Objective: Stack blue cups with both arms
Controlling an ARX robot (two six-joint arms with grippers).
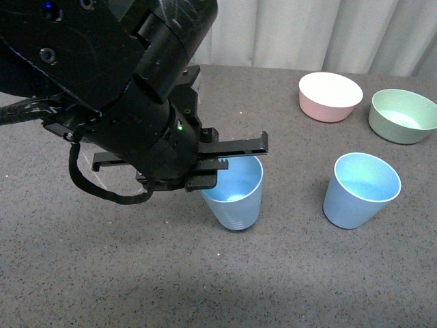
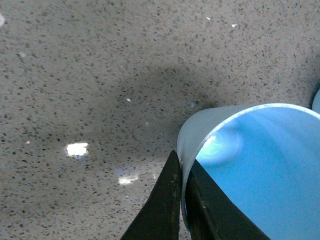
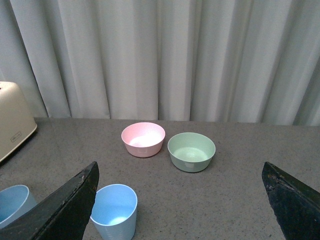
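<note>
Now, left hand (image 2: pixel 182 161) clamped astride rim of blue cup (image 1: pixel 235 201)

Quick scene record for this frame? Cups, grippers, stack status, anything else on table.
left cup: upright, apart from right cup
right cup: upright, untouched
left gripper: shut on left cup wall, one finger inside, one outside
right gripper: open, empty
stacked: not yet
other: pink bowl, green bowl, farther back on table

Even overhead light, soft shadows; glare spots on tabletop (image 2: pixel 76 148) in L wrist view; jaws blurry up close.
</note>
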